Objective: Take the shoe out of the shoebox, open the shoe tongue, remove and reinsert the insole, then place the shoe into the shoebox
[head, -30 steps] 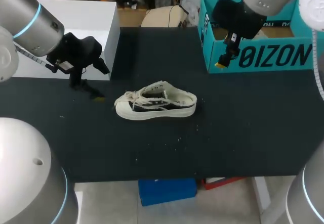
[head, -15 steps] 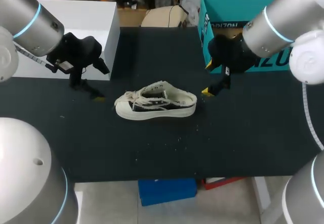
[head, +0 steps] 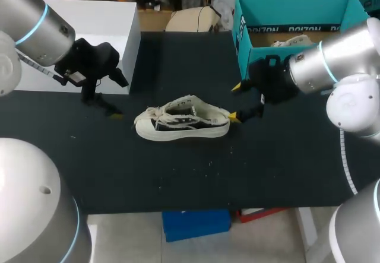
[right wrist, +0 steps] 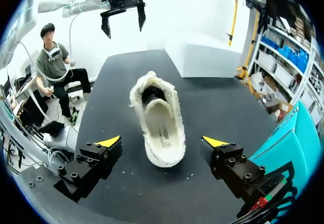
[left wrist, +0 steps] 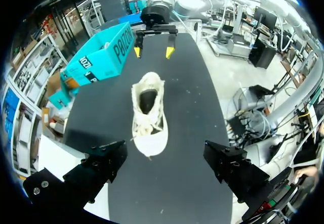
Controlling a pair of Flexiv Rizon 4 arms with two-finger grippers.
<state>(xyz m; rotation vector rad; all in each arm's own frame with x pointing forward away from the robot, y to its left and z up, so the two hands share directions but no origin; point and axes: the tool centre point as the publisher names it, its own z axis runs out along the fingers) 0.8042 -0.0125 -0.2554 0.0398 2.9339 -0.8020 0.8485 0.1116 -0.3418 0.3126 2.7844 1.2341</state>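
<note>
While the broad black table (head: 279, 168) bore everything, the task seemed barely past its first step. The open teal cardboard shoebox (head: 246, 67) stood at the table's far right corner, apart from the shoe, with something pale inside that was too small to make out.

My right gripper (head: 235, 103) hung low at the shoe's heel end, between box and shoe. Its yellow-tipped fingers were spread wide and held nothing. In its own wrist view the heel lay between the open fingers, and I could not tell whether either one touched it. My left gripper (head: 102, 104) sat toward the table's left side, a little off the toe, its fingers likewise wide apart and empty.

The low cream canvas shoe (head: 181, 120) with dark side panels and pale laces (head: 159, 113) rested upright on its sole near the table's middle, toe toward my left arm. Taking it out of the box therefore looked done.

The pale insole (right wrist: 163, 128) appeared to lie in place inside, and the tongue could not be clearly made out. By my reading, opening the tongue, pulling and refitting the insole, and returning the shoe to the box all remained.
</note>
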